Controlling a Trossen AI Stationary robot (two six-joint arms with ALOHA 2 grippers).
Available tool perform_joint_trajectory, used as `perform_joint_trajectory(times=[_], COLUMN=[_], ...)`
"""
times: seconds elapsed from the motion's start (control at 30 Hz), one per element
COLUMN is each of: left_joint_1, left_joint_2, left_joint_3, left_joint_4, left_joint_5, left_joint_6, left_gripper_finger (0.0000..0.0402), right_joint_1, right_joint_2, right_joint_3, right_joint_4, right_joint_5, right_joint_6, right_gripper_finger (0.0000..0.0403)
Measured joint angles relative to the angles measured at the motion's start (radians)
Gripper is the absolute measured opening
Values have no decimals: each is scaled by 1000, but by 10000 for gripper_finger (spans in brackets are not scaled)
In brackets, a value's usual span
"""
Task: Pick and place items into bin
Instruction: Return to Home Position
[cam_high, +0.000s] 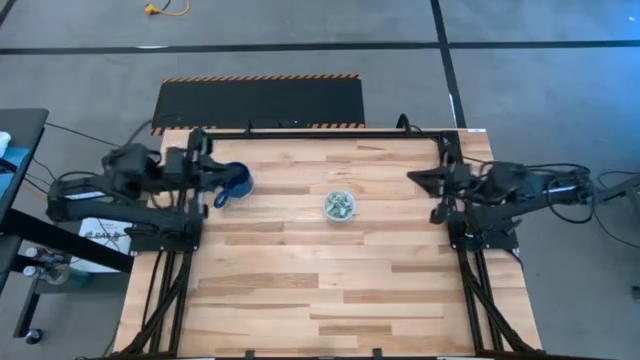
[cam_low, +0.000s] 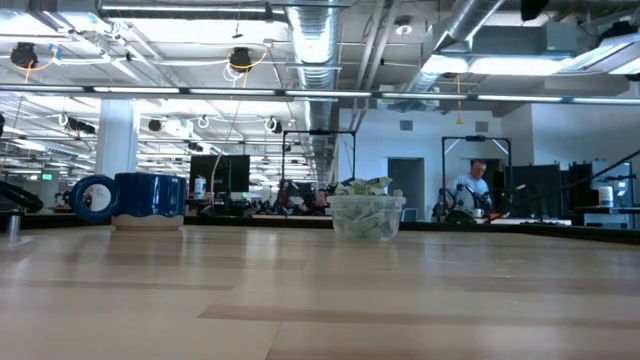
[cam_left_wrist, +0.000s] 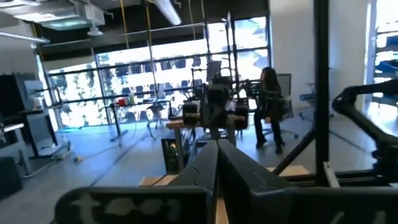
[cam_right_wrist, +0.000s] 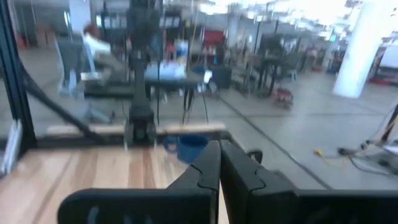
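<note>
Cup (cam_high: 339, 206) at table (cam_high: 300, 290) centre, heaped with packets (cam_low: 365, 187); mug (cam_high: 234, 183) at its 9 o'clock; left gripper (cam_left_wrist: 217, 145) parked at 9 o'clock edge, right gripper (cam_right_wrist: 219, 147) at 3 o'clock; both empty, fingers pressed together; packets likely light, crinkly, slippery: pinch mid-body; thin cup probably tips easily.

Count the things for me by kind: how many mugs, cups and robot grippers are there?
Blue mug: 1
Clear cup, heaped with packets too bunched to count: 1
Grippers: 2, the left gripper and the right gripper, both shut
Total: 4
</note>
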Motion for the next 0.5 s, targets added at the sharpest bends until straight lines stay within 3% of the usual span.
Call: perform_joint_trajectory(times=[0.5], left_joint_1=[-37], left_joint_2=[-295], left_joint_3=[-5], left_joint_4=[-140], left_joint_5=[-29], left_joint_6=[-31], left_gripper_finger=[2], right_joint_1=[-2], right_joint_2=[-357], right_joint_3=[-78], right_joint_4=[-74], right_joint_5=[2], right_joint_6=[8], right_gripper_finger=[0])
